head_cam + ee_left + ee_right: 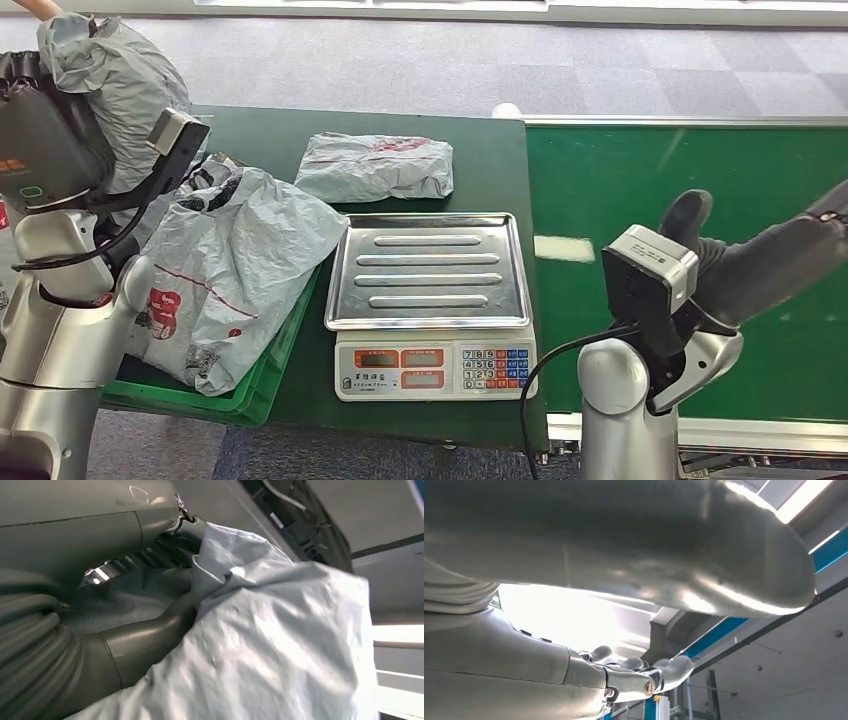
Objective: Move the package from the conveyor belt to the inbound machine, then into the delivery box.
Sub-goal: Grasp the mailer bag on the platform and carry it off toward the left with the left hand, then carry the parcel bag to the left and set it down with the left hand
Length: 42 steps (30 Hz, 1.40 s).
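My left hand (45, 135) is raised at the far left and grips a crumpled grey package (120, 75) above the green delivery box (270, 370). In the left wrist view the thumb and fingers (150, 635) close on that package (280, 645). A second grey package with red print (235, 265) lies in the box. A third package (375, 165) rests on the dark table behind the scale (430, 300), whose steel plate is bare. My right hand (765, 260) hovers over the green conveyor belt (700, 170), fingers (669, 667) apart, holding nothing.
The scale's keypad (495, 368) faces me at the table's front edge. A person's hand (35, 8) shows at the top left corner behind the lifted package. Grey carpet floor (500, 60) lies beyond the table and belt.
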Tool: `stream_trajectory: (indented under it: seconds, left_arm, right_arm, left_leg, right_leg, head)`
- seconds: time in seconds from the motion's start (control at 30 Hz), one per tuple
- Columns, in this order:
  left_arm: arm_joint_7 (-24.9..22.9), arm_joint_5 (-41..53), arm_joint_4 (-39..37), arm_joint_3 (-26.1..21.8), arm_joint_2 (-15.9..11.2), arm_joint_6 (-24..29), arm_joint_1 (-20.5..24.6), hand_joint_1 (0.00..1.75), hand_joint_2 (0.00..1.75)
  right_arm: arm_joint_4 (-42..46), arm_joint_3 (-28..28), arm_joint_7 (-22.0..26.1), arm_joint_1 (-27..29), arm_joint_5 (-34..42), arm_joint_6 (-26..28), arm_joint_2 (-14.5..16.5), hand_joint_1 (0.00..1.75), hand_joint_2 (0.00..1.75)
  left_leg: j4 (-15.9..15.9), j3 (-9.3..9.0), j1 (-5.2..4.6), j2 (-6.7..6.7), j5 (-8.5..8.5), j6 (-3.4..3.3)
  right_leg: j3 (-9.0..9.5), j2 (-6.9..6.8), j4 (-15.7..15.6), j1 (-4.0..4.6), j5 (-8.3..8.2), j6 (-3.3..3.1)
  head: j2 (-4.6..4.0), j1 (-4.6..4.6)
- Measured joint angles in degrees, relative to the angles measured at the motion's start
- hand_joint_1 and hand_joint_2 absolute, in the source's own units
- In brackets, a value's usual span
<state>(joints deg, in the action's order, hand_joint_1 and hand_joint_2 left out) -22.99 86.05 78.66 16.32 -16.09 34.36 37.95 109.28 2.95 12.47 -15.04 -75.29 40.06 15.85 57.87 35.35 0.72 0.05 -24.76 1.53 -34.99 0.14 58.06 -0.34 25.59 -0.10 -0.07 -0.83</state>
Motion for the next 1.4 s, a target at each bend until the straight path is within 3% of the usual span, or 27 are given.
stream_trajectory:
  seconds: [0.1,0.2,0.23,0.33,0.37,0.67,0.9,1.03,1.1,1.17,1.2,1.27,1.33,1.4]
  left_arm:
    - [-0.4,0.0,0.6,-0.2,-0.3,-0.3,-0.1,1.75,1.75]
    - [-2.4,0.0,0.8,-0.3,-0.8,-4.9,-0.3,1.75,1.75]
    - [-3.2,0.0,0.6,-0.2,-1.1,-7.7,-0.4,1.31,1.75]
    - [-4.3,0.0,-1.8,0.7,-1.5,-14.1,-0.6,0.00,0.44]
    - [-4.0,0.0,-3.5,1.2,-1.5,-15.2,-0.6,0.00,0.00]
    - [0.4,0.0,-22.8,4.7,3.5,-13.2,-0.7,0.00,0.00]
    - [-2.0,0.0,-23.7,7.5,4.4,-16.5,-0.8,0.00,0.00]
    - [-1.8,-0.1,-22.1,8.2,4.8,-13.7,-1.4,0.00,0.00]
    - [4.5,-1.8,-18.6,6.5,6.5,-7.2,-3.0,0.00,0.00]
    - [17.6,-8.5,-13.0,2.1,9.6,-0.9,-5.1,0.00,0.00]
    - [25.2,-15.3,-9.9,-0.6,11.5,-0.4,-5.8,0.00,0.00]
    - [40.5,-35.6,-3.0,-5.4,14.9,-6.1,-7.4,0.00,0.00]
    - [52.9,-62.5,5.8,-9.9,18.2,-16.5,-9.3,0.00,0.00]
    - [58.3,-88.1,14.7,-13.6,21.5,-25.6,-10.8,0.00,0.00]
  right_arm:
    - [0.0,0.0,0.0,0.0,0.0,0.0,0.0,0.00,0.00]
    - [0.0,0.0,0.0,0.0,0.0,0.0,0.0,0.00,0.00]
    - [0.0,0.0,0.0,0.0,0.0,0.0,0.0,0.00,0.00]
    - [0.0,0.0,0.2,0.0,0.3,0.0,0.0,0.00,0.00]
    - [0.0,0.0,0.3,-0.1,0.4,0.0,0.0,0.00,0.00]
    - [0.0,0.0,0.5,-0.2,1.3,0.0,-0.1,0.00,0.00]
    - [0.0,0.0,1.0,-0.2,1.4,0.0,-0.1,0.00,0.00]
    - [0.0,0.0,1.0,-0.1,1.1,0.0,-0.1,0.00,0.00]
    - [0.4,0.0,0.9,0.3,1.0,0.0,0.0,0.00,0.00]
    - [1.0,-0.1,1.1,0.7,1.0,0.0,0.0,0.00,0.00]
    - [1.2,-0.1,1.3,0.8,1.1,0.0,0.0,0.00,0.00]
    - [1.3,-0.2,2.1,0.9,2.0,0.0,-0.1,0.00,0.00]
    - [1.3,-0.3,3.1,0.8,3.5,0.0,-0.1,0.00,0.00]
    - [1.0,-0.4,3.9,0.6,4.9,-0.1,-0.1,0.00,0.00]
  left_leg:
    - [0.0,-0.01,0.02,-0.01,0.00,0.01]
    - [0.0,-0.02,0.03,0.00,-0.01,0.01]
    - [0.0,-0.02,0.04,0.00,-0.01,0.01]
    - [0.0,-0.02,0.03,0.01,0.00,0.02]
    - [0.0,-0.03,0.03,0.02,0.00,0.02]
    - [0.0,-0.03,-0.08,0.05,-0.01,0.01]
    - [0.0,-0.02,-0.02,0.04,-0.03,0.00]
    - [0.0,-0.04,-0.01,0.06,-0.02,0.02]
    - [0.0,-0.02,-0.02,0.03,-0.01,0.02]
    - [0.0,0.02,-0.04,-0.08,-0.02,0.00]
    - [0.0,0.02,-0.07,-0.08,-0.06,-0.02]
    - [0.0,-0.02,-0.14,0.16,-0.16,-0.08]
    - [0.0,-0.04,-0.17,0.40,-0.23,-0.10]
    - [0.0,-0.03,-0.16,0.41,-0.24,-0.10]
  right_leg:
    - [-0.01,0.00,0.0,0.00,0.00,0.00]
    - [-0.02,0.03,0.0,0.01,0.01,-0.01]
    - [-0.03,0.04,0.0,0.01,0.01,-0.02]
    - [-0.06,0.05,0.0,0.01,0.01,-0.02]
    - [-0.06,0.05,0.0,0.01,0.01,-0.02]
    - [-0.06,0.10,0.0,-0.08,-0.03,0.01]
    - [-0.07,0.09,0.0,-0.11,-0.02,0.00]
    - [-0.08,0.10,0.0,-0.09,-0.02,0.00]
    - [-0.08,0.08,0.0,-0.09,-0.01,0.02]
    - [-0.04,0.00,0.0,-0.10,0.02,0.06]
    - [-0.02,0.00,0.0,-0.11,0.03,0.08]
    - [-0.03,0.17,0.0,-0.16,0.02,0.09]
    - [-0.08,0.34,0.0,-0.16,0.02,0.09]
    - [-0.09,0.35,0.0,-0.15,0.04,0.10]
  head:
    - [0.00,0.00]
    - [0.00,0.00]
    - [0.00,0.00]
    - [0.00,0.00]
    - [0.00,0.00]
    - [0.00,0.01]
    - [0.00,0.00]
    - [0.00,0.00]
    - [0.00,0.01]
    - [0.00,0.03]
    - [0.00,0.04]
    - [0.00,0.04]
    - [0.00,0.03]
    - [0.00,0.03]
